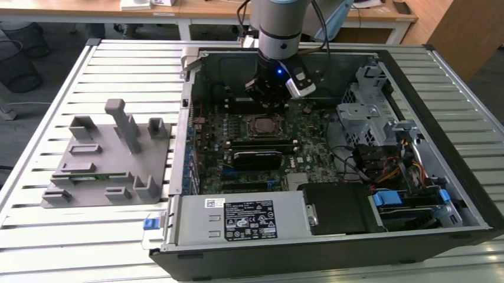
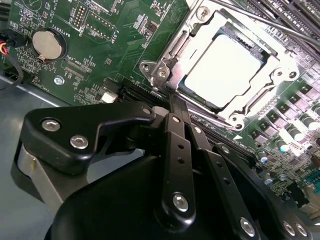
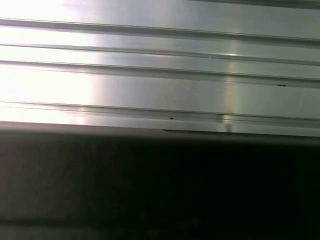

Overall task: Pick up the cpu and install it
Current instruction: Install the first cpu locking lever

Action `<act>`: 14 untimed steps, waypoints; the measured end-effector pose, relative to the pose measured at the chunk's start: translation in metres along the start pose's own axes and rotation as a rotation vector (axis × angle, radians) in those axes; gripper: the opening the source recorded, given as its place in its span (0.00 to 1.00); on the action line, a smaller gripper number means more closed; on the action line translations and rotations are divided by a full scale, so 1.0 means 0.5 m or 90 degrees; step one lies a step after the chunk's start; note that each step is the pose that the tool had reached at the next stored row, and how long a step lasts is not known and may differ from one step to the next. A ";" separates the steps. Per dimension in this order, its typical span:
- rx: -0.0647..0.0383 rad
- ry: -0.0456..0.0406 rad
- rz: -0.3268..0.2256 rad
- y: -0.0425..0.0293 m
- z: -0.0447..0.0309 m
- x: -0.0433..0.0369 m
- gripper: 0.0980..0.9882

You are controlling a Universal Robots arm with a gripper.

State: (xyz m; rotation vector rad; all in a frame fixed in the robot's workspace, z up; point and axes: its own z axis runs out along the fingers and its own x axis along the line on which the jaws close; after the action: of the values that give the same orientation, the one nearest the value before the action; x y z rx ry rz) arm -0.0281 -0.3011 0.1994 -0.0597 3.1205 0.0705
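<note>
A: We note the arm reaching down into the open computer case, which lies on the slatted metal table. The gripper hangs over the motherboard, close above the socket.

B: And the cpu?

A: In the second wrist view we see the cpu sitting in the socket frame, its pale metal top facing up and the silver bracket around it. A thin metal lever runs along the far side of the frame.

B: Is the gripper holding it?

A: No. In that same view the gripper has its black fingers drawn together, nothing between them, tips just beside the near edge of the frame. We cannot tell whether they touch the board.

B: Anything else we should log?

A: A round coin cell sits on the board well apart from the socket. In the exterior view a grey parts fixture stands on the table, to the exterior view's left of the case. The first wrist view gives us bright metal slats above a dark band.
</note>
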 end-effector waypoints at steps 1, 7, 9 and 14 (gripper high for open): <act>0.000 0.0000 0.000 0.000 -0.001 0.000 0.01; 0.006 0.0002 0.000 0.000 -0.003 0.000 0.01; 0.010 0.0004 0.000 0.000 0.000 0.000 0.01; 0.013 0.0007 0.000 0.000 0.006 0.000 0.01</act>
State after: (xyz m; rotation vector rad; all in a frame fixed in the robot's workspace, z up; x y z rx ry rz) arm -0.0278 -0.3008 0.1962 -0.0601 3.1217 0.0388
